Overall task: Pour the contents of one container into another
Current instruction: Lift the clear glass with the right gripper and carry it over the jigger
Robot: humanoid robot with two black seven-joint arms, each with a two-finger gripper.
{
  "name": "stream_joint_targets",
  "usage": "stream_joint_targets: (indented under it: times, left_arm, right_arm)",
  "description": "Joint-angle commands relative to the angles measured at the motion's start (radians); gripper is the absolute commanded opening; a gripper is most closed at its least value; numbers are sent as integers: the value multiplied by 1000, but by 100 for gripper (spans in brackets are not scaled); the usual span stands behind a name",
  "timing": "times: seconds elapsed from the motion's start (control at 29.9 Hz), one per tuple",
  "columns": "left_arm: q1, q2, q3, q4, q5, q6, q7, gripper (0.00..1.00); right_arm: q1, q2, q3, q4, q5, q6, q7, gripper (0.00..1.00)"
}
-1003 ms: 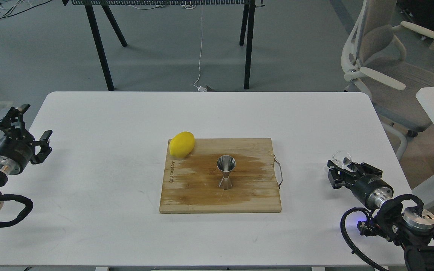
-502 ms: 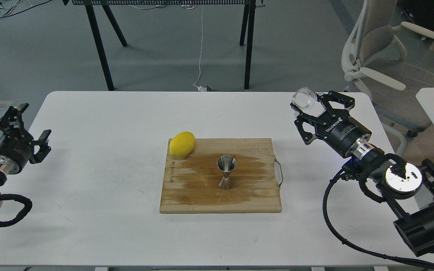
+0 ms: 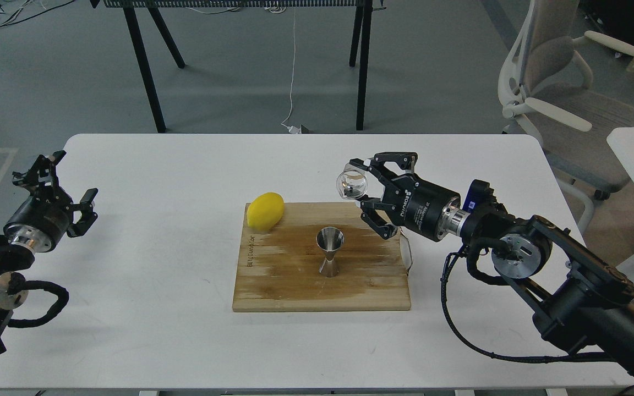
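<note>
Fingers of my right gripper (image 3: 362,190) clamp the clear glass cup (image 3: 350,183), held tipped above the cutting board (image 3: 295,286), up-right of the upright steel jigger (image 3: 330,252). Left gripper (image 3: 64,184) spread, holding nothing.

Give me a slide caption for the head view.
Right gripper carries the glass cup toward the steel jigger on the cutting board.

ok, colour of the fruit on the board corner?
Plain yellow: the lemon, clearest in the head view.
</note>
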Motion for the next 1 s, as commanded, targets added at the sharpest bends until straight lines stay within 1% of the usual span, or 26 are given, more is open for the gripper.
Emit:
stream_joint_targets:
  times: [0.0,0.13,0.37,0.47,0.8,0.97]
  left_arm:
    - [3,-6,1,0,2,0,0,99]
    - [1,-7,1,0,5,0,0,99]
    - [3,-7,1,2,5,0,0,99]
    - [3,-6,1,2,5,0,0,99]
    - [3,-7,1,2,5,0,0,99]
    - [3,-9,1,2,5,0,0,99]
  right_arm:
    - [15,-8,-24,3,-56,1,0,15]
    - [38,-7,-43,1,-112,7,0,15]
    - [74,-8,-102,0,-124,7,0,15]
    - [83,-8,-120,0,-165,7,0,15]
    - [86,-10,-129,-3,-227,7,0,15]
    - [110,-12,-180,-3,-231,7,0,15]
